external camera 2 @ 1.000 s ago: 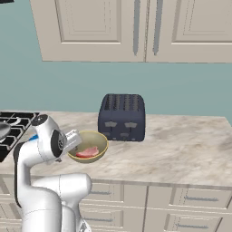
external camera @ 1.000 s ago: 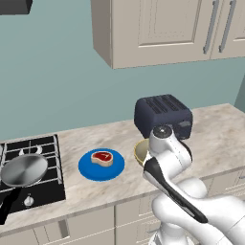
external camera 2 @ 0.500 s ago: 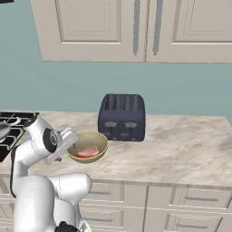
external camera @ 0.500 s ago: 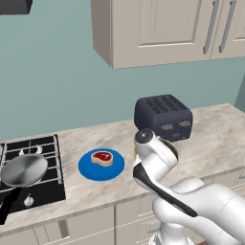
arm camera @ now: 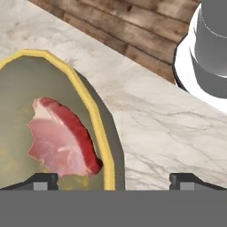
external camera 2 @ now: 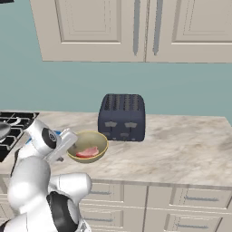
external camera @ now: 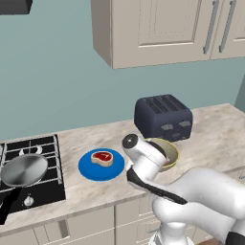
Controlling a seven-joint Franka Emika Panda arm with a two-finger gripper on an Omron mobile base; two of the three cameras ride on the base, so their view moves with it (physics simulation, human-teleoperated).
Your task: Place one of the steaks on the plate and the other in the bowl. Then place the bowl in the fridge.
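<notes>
The yellowish-olive bowl (external camera 2: 100,152) stands on the marble counter in front of the toaster, and the pale pink steak (external camera 2: 87,152) lies inside it. My gripper (external camera 2: 69,144) is at the bowl's left side, open and holding nothing. In the hand view the gripper (arm camera: 114,181) straddles the bowl's (arm camera: 91,106) yellow rim: one tip is over the inside near the pink steak (arm camera: 62,142), the other over bare counter. The red steak (external camera: 102,158) rests on the blue plate (external camera: 93,171), left of the bowl (external camera: 171,160). The fridge is out of view.
A dark toaster (external camera: 162,117) stands just behind the bowl. On the left, a black stove (external camera: 45,148) carries a grey frying pan (external camera: 24,170). Wall cabinets (external camera: 158,28) hang overhead. The counter's front edge runs close to the bowl, with wooden floor (arm camera: 133,26) beyond it.
The hand has tilted and turned, its fingers staying near the bowl's plate-side rim. The jaws stayed open. Both steaks, the bowl and the plate have not moved.
</notes>
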